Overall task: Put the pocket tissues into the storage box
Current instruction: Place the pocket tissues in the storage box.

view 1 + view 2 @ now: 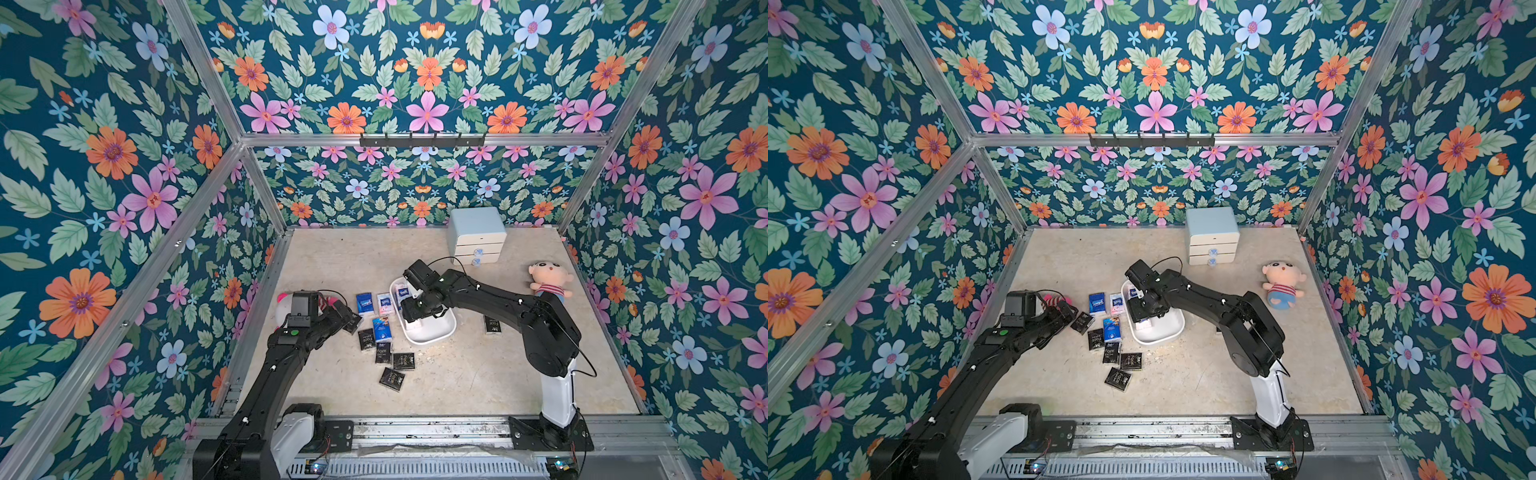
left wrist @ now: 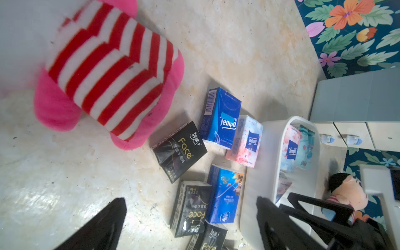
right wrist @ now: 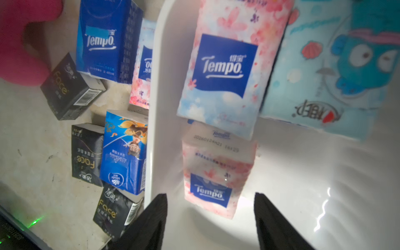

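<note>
The white storage box (image 1: 432, 338) sits mid-table; in the right wrist view its wall (image 3: 164, 108) encloses two pink Tempo packets (image 3: 220, 82) (image 3: 214, 179) and a light blue cartoon packet (image 3: 333, 71). My right gripper (image 3: 210, 194) hovers over the box interior, open, with nothing between its fingers. Several pocket tissues lie left of the box: dark blue (image 1: 365, 303), pink (image 1: 384, 302), blue (image 1: 380, 328) and black ones (image 1: 383, 352). One black packet (image 1: 492, 324) lies right of the box. My left gripper (image 2: 191, 198) is open above the black packets (image 2: 190, 207).
A pale blue drawer cabinet (image 1: 477, 235) stands at the back. A plush doll (image 1: 548, 282) lies at the right. A pink plush with red and white stripes (image 2: 108, 71) lies close by my left gripper (image 1: 349, 318), at the table's left edge.
</note>
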Controlling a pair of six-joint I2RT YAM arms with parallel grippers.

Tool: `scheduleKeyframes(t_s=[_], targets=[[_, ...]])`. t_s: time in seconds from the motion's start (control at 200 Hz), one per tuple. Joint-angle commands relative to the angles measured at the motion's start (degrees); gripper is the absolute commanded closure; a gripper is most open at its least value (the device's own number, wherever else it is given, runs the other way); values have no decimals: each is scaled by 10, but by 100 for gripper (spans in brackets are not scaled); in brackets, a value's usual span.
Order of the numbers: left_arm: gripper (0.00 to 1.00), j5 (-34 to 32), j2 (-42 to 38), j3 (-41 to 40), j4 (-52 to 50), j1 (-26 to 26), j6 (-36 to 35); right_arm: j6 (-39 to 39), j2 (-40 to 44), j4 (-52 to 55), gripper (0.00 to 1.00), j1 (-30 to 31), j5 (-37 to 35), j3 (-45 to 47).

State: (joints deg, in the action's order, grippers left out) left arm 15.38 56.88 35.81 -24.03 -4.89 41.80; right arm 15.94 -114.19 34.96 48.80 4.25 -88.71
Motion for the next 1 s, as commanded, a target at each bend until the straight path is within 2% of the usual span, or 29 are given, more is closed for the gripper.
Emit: scheduleKeyframes(t_s=[0.0, 0.295, 0.485, 0.595, 0.775, 0.995], targets=[[1, 5, 2, 3, -4, 0, -19, 30, -9, -30, 34, 0, -1, 1], [1, 3, -21, -9, -13, 1, -13, 41, -22, -30, 44, 1, -4, 18], [1, 1, -36, -14, -14, 0, -2, 34, -17, -37, 45, 1, 2, 25], [1, 0, -36, -13, -15, 0, -2, 33, -25, -41, 41, 0, 5, 14], [1, 4, -33, -12, -11, 0, 1, 41, -41, -51, 43, -1, 16, -7], [1, 9, -35, -5, -18, 0, -1, 62, -22, -54, 42, -4, -13, -8]])
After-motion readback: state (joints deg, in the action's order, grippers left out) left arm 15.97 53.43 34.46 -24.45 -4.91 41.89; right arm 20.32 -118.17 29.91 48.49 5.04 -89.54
